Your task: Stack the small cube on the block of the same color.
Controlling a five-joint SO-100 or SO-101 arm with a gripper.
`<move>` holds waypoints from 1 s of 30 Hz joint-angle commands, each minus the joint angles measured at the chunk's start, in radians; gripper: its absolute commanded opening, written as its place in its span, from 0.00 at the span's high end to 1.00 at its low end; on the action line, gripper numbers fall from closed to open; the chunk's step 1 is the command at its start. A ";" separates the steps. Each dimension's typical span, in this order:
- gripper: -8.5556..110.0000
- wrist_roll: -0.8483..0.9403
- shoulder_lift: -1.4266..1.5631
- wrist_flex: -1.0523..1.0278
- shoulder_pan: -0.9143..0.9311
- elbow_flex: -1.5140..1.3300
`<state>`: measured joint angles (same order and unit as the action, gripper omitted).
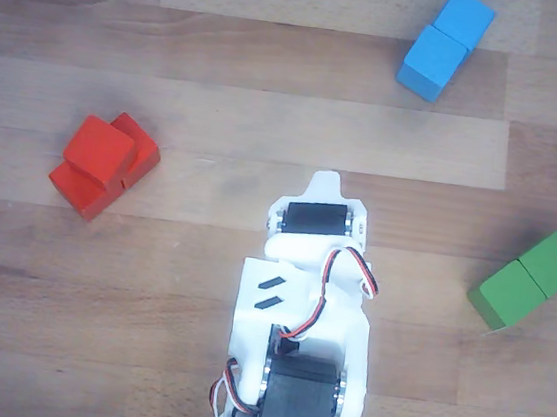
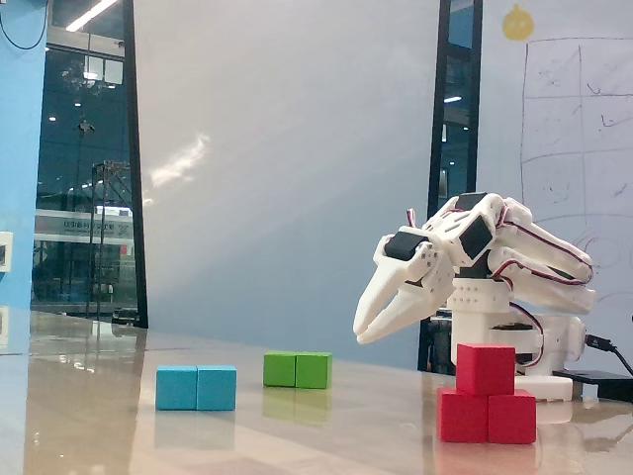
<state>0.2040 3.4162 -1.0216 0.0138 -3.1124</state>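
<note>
One small cube (image 2: 485,369) sits atop the red block (image 2: 487,417) on the table (image 2: 297,435); I note my tool (image 2: 368,331) clear of it, released (jaws slightly apart).

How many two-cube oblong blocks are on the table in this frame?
3. In the other view: the blue block top right, the green block right, the red block left, with the small cube on top. None looks hidden.

In the other view, the small matte red cube (image 1: 102,148) sat on the oblong red block (image 1: 111,174) at nine o'clock from the white arm (image 1: 301,322); the blue oblong block (image 1: 445,43) lay at one o'clock, the green oblong block (image 1: 527,280) at three o'clock.
</note>
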 commanded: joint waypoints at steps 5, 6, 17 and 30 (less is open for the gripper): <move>0.93 -0.087 0.034 0.046 0.006 -0.031; 0.93 -0.086 0.034 0.046 0.006 -0.031; 0.93 -0.078 0.035 -0.106 0.006 0.012; 0.93 -0.086 0.038 -0.236 0.008 0.048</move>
<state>0.1227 3.4162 -1.2257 0.0138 -3.1554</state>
